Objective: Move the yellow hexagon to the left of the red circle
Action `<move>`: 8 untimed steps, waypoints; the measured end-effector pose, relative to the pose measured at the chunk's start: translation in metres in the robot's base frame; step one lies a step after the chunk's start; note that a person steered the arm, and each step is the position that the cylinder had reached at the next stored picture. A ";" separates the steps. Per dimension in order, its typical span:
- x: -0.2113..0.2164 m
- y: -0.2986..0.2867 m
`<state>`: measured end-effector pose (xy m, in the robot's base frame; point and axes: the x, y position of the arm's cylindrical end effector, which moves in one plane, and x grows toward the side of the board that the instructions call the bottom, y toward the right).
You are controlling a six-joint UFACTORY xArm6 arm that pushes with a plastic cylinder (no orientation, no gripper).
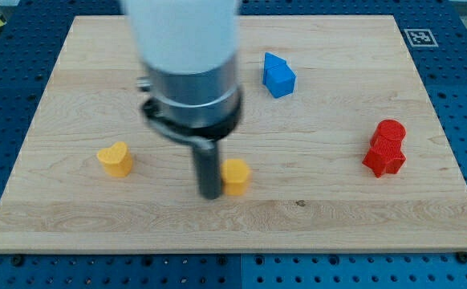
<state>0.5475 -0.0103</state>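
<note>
Bench: a pale wooden board (314, 217) laid on a blue perforated surface; a printed marker is seen at the board's top right corner.
Yellow hexagon (237, 176): placed low on the board, a little left of centre, flat on the wood.
My tip (210, 193): set down at the hexagon's left side, touching or just beside it; contact cannot be confirmed.
Gripper: none is fitted, so no open or closed state applies; only the rod is carried.
Deciding relation: the hexagon lies to the view's right of the tip, and the red circle (386, 148) lies well apart, further right and slightly higher.
Judged move: a long rightward push, stopped short of the red block.
Bystanders: a yellow heart (115, 159) at left; a blue block (278, 75) near the top.
</note>
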 end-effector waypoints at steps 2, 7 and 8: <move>-0.041 0.044; -0.038 0.097; -0.062 0.088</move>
